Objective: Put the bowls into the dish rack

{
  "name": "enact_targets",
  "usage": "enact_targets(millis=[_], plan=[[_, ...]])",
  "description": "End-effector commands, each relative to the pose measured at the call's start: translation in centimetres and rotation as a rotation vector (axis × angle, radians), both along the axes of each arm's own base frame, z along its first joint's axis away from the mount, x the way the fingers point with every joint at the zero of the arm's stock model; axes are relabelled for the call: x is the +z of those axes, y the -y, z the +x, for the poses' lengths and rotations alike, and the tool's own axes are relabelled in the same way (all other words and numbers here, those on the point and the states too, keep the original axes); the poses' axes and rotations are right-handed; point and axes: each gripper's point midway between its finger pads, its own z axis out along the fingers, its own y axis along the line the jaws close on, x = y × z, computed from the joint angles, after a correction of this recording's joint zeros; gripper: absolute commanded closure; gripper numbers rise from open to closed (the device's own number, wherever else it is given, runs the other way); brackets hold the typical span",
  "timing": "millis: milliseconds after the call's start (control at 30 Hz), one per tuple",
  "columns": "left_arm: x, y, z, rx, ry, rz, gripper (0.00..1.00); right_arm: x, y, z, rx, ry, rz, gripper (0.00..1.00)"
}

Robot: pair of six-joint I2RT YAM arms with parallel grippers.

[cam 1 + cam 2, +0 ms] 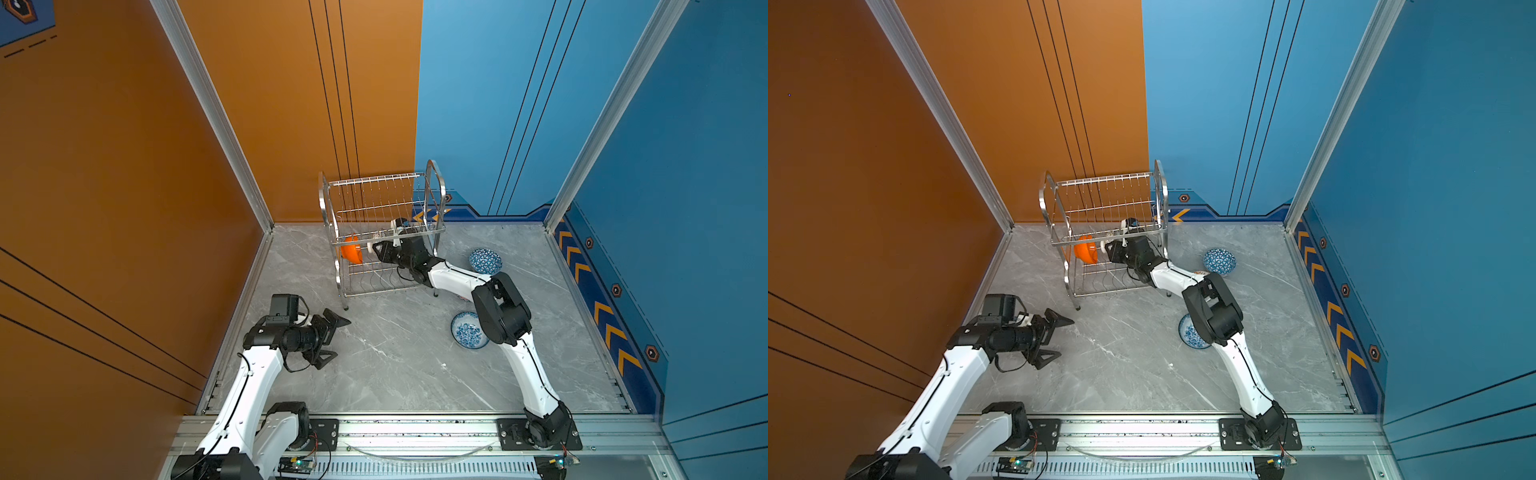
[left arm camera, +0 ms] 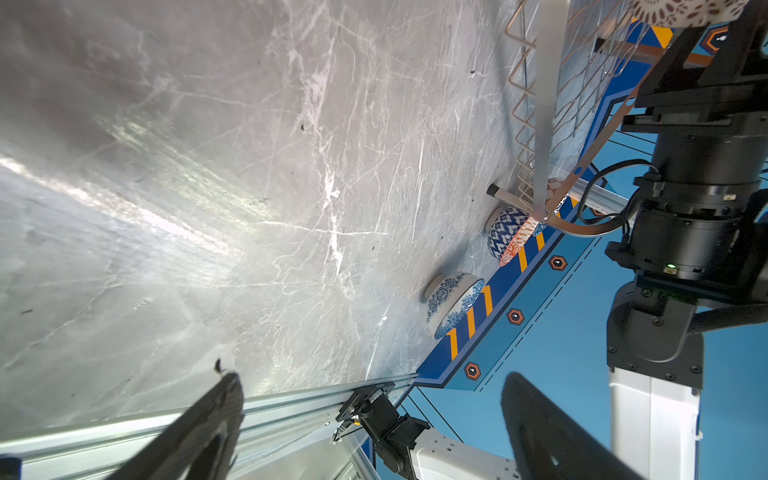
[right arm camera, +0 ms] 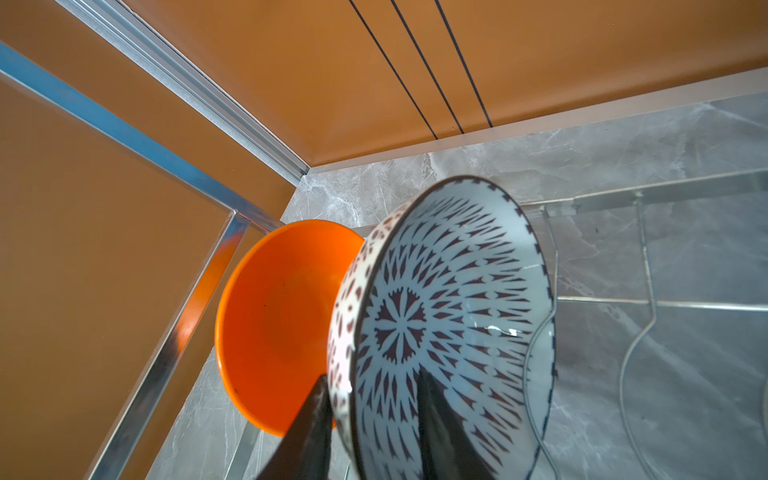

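Note:
The steel wire dish rack (image 1: 376, 180) (image 1: 1100, 180) stands at the back of the table. A plain orange bowl (image 1: 351, 251) (image 3: 274, 324) stands on edge in its lower shelf. Right beside it stands the white bowl with dark lattice (image 3: 449, 316), also on edge. My right gripper (image 1: 374, 249) (image 3: 372, 380) reaches into the rack and straddles that bowl's rim, one finger outside, one inside. The jaws stand apart, with a gap between the inner finger and the wall. My left gripper (image 1: 338, 337) (image 2: 372, 378) hovers wide open and empty near the front left.
On the marble table (image 1: 395, 374) right of the rack lie a blue-white triangle bowl (image 1: 485, 260) (image 2: 505, 232) and a blue-white floral bowl (image 1: 467, 332) (image 2: 451, 303). An orange-white patterned bowl (image 2: 517, 245) sits by the triangle one, mostly under my right arm. Walls enclose three sides.

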Motion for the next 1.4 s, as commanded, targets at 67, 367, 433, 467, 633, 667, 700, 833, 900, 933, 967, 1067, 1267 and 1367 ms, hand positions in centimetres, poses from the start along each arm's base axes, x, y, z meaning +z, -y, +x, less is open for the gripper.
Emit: enact_targets(millis=[67, 367, 433, 467, 633, 667, 700, 833, 900, 933, 967, 1067, 1267, 1367], plan=[[0.0, -0.2, -0.3, -0.006, -0.007, 0.014, 0.02, 0.8, 1.7, 0.4, -0.062, -0.01, -0.023, 0.59], [0.1, -0.2, -0.3, -0.007, -0.002, 0.016, 0.02, 1.9, 1.5, 0.0, -0.051, 0.006, 0.0, 0.45], [0.2, -0.2, -0.3, -0.007, -0.001, 0.015, 0.02, 2.0, 1.3, -0.2, -0.048, 0.008, 0.001, 0.43], [0.1, -0.1, -0.3, -0.007, -0.002, 0.015, 0.02, 2.1, 1.3, -0.2, -0.048, 0.011, 0.005, 0.43], [0.2, -0.1, -0.3, -0.01, 0.001, 0.015, 0.02, 2.7, 1.0, -0.6, -0.042, 0.022, 0.01, 0.38], [0.2, -0.1, -0.3, -0.01, 0.001, 0.015, 0.02, 2.8, 1.0, -0.7, -0.041, 0.024, 0.01, 0.36], [0.3, -0.1, -0.3, -0.01, 0.003, 0.015, 0.02, 2.9, 1.0, -0.8, -0.04, 0.027, 0.01, 0.35], [0.4, -0.1, -0.2, -0.011, 0.008, 0.015, 0.02, 3.3, 1.0, -1.0, -0.045, 0.031, 0.014, 0.32], [0.4, -0.1, -0.2, -0.011, 0.008, 0.016, 0.02, 3.4, 1.0, -1.2, -0.049, 0.031, 0.016, 0.28], [0.4, -0.1, -0.2, -0.01, 0.008, 0.018, 0.02, 3.5, 0.9, -1.3, -0.049, 0.032, 0.016, 0.25], [0.4, -0.1, -0.1, -0.01, 0.008, 0.019, 0.02, 3.7, 0.9, -1.4, -0.05, 0.036, 0.018, 0.24], [0.7, -0.2, 0.1, -0.008, 0.015, 0.022, 0.02, 3.6, 0.9, -1.8, -0.052, 0.032, 0.016, 0.19], [1.0, -0.1, 0.3, -0.011, 0.022, 0.021, 0.02, 3.7, 1.4, -2.5, -0.063, 0.025, 0.031, 0.1], [1.1, 0.0, 0.3, -0.014, 0.023, 0.021, 0.02, 3.7, 1.5, -3.0, -0.062, 0.026, 0.033, 0.09]])
